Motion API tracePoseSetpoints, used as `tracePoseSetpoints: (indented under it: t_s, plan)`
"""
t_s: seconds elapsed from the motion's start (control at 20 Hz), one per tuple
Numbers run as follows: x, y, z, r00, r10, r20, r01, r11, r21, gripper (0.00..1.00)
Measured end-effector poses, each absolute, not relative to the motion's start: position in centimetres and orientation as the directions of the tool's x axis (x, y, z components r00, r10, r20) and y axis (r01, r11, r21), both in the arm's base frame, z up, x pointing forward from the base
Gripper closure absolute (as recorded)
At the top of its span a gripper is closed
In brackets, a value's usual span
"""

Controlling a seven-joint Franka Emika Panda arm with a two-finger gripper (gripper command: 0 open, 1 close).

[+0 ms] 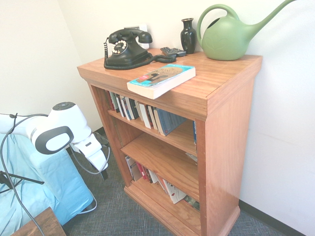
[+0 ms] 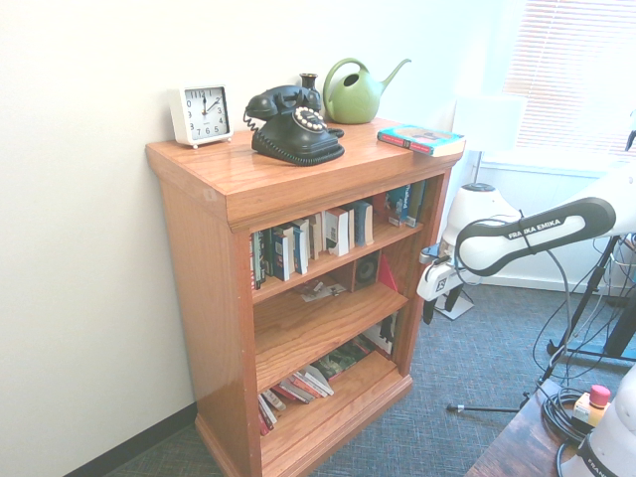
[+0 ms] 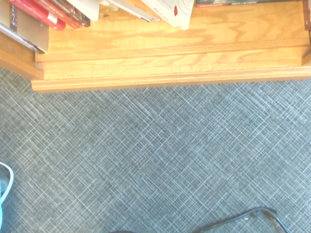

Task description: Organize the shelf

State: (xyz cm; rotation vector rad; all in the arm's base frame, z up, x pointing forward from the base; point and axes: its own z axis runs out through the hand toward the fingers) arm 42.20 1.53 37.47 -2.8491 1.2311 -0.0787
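Note:
The shelf [image 1: 224,123] [image 2: 199,268] is a reddish-brown wooden bookcase against a white wall. A teal paperback [image 1: 161,78] [image 2: 420,139] lies flat on its top, overhanging the front edge. Upright books [image 1: 142,110] [image 2: 318,238] fill the upper shelf. Leaning and toppled books [image 1: 152,177] [image 2: 298,386] sit on the bottom shelf and show in the wrist view as book ends [image 3: 48,12] above the base board [image 3: 170,53]. My gripper [image 1: 102,169] [image 2: 428,308] hangs low in front of the bookcase and points down at the carpet [image 3: 155,160].
On top stand a black rotary phone [image 1: 125,48] [image 2: 295,124], a dark vase [image 1: 188,35], a green watering can [image 1: 226,37] [image 2: 353,91], a remote [image 1: 172,51] and a white clock [image 2: 202,113]. A blue-covered object [image 1: 59,187] and a dark table corner [image 2: 517,447] stand nearby.

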Motion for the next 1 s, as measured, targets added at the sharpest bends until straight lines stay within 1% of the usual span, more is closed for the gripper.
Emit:
tracePoseSetpoints:
  t_s: [0.1, 0.25, 0.45, 0.6, 0.75, 1.0]
  plan:
    - [42.3, 1.5, 37.5, 0.685, -0.727, 0.039, -0.726, -0.686, -0.048, 0.00]
    - [42.7, 0.8, 37.8, 0.695, -0.714, 0.087, -0.715, -0.699, -0.025, 0.00]
    - [43.8, -1.5, 39.5, 0.708, -0.661, 0.248, -0.688, -0.725, 0.034, 0.00]
    - [44.3, -3.0, 41.5, 0.716, -0.581, 0.387, -0.660, -0.744, 0.103, 0.00]
    - [44.8, -4.0, 45.1, 0.715, -0.474, 0.514, -0.627, -0.760, 0.171, 0.00]
    - [45.0, -4.0, 50.7, 0.661, -0.270, 0.700, -0.600, -0.750, 0.277, 0.00]
